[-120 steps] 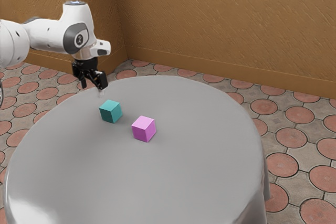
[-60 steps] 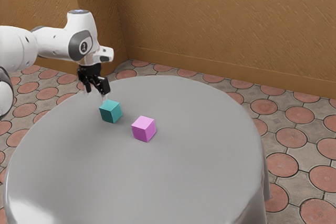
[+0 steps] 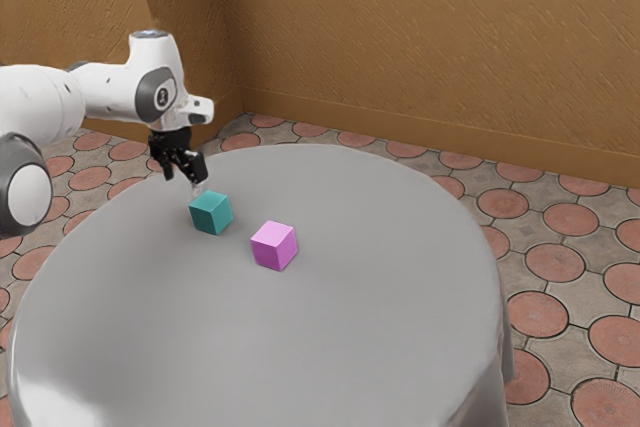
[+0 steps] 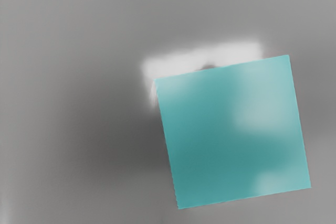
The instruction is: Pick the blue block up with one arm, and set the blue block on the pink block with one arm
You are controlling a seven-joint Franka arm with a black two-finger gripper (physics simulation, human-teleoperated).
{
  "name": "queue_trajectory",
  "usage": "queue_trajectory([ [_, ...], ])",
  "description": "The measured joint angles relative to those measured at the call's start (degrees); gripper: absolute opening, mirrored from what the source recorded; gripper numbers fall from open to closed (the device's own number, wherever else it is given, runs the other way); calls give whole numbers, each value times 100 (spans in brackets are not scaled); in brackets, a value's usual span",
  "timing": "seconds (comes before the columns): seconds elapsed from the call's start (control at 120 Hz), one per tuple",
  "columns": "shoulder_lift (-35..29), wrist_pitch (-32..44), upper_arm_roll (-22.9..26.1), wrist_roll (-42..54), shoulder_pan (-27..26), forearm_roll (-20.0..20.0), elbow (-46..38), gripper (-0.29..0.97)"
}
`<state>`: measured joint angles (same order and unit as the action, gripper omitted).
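Exterior view: white Franka arm [image 3: 95, 92] comes in from the exterior view's left. Black two-finger gripper [image 3: 186, 177] points down over the round table with the smooth grey cloth [image 3: 350, 347]. Claw is open: fingers stand apart, nothing between them. Gripper hangs just above and slightly toward the exterior view's left of the small blue-green cube block [image 3: 211, 212], fingertips close to the block's upper far edge; cannot tell whether one touches it. Blue-green cube block sits flat on the table, on the side nearest the arm, one corner turned toward the camera. Small pink cube block [image 3: 274, 245] also sits flat on the table, near the blue-green one on the exterior view's right and a bit closer to the camera. The two blocks are apart, not touching, nothing stacked. Around the table: floor of round red-brown tiles [image 3: 570, 217] and an orange-brown textured wall [image 3: 450, 37].

Wrist view: top face of the blue-green cube block [image 4: 233, 135] seen from straight above, large, turned at a slight angle, directly under the hand. Grey table surface [image 4: 63, 103] all around it. A bright white patch [image 4: 202, 59] on the cloth runs along one edge of the block.
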<state>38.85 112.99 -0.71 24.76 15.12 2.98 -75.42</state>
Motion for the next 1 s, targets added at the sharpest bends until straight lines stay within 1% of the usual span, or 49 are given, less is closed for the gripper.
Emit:
queue_trajectory([
  [0.425,117,-15,80,95,-44,-149,130,68],
  [0.625,96,-7,80,99,-93,-291,49,68],
  [1.0,198,34,80,85,-140,-388,-45,68],
])
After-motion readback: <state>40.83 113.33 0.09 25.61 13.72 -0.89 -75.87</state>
